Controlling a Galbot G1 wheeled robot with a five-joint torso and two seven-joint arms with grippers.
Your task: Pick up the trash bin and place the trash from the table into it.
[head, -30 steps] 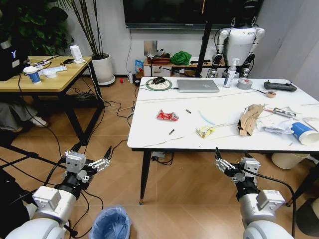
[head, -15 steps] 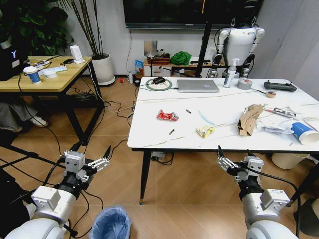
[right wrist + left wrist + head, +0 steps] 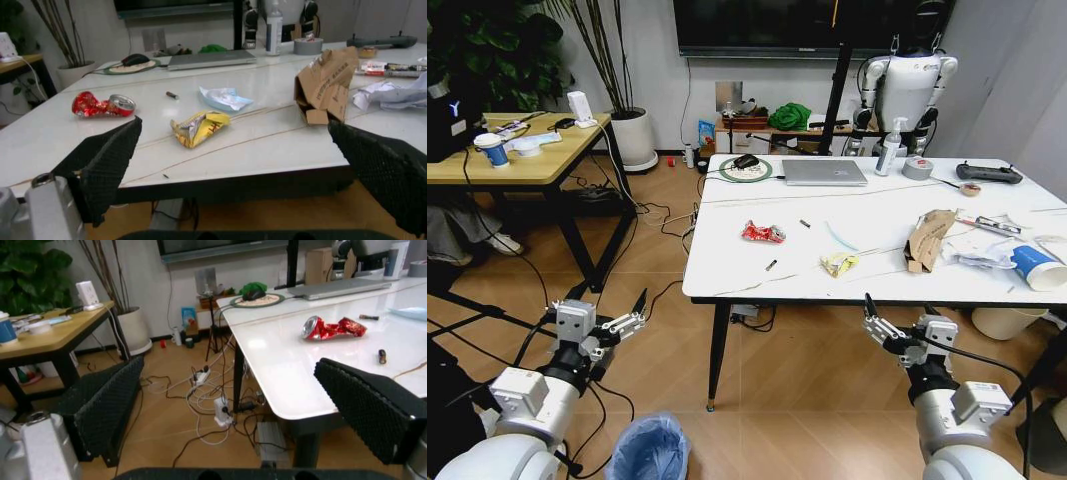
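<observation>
The trash bin [image 3: 652, 450], lined with a crinkly light-blue bag, stands on the floor between my arms, close to my base. My left gripper [image 3: 602, 308] hangs open above and left of it, short of the table's [image 3: 757, 270] near-left corner. My right gripper [image 3: 897, 315] is open below the table's front edge. The trash lies on the top: a crushed red can [image 3: 763, 232] [image 3: 331, 328] [image 3: 103, 105], a yellow wrapper [image 3: 838, 263] [image 3: 199, 127], torn brown cardboard [image 3: 927, 238] [image 3: 327, 85], white crumpled paper [image 3: 982, 248] and a blue-white cup [image 3: 1035, 266].
A laptop [image 3: 825, 172], spray bottle [image 3: 890, 148] and tape roll [image 3: 917, 168] sit at the table's far side. A wooden desk [image 3: 517, 150] stands to the left, with cables [image 3: 667, 215] on the floor between. A cream bin [image 3: 1007, 322] is under the table's right end.
My left gripper has drifted slightly to the side and my right gripper has risen a little. Both stay open; the bin and the trash have not moved.
</observation>
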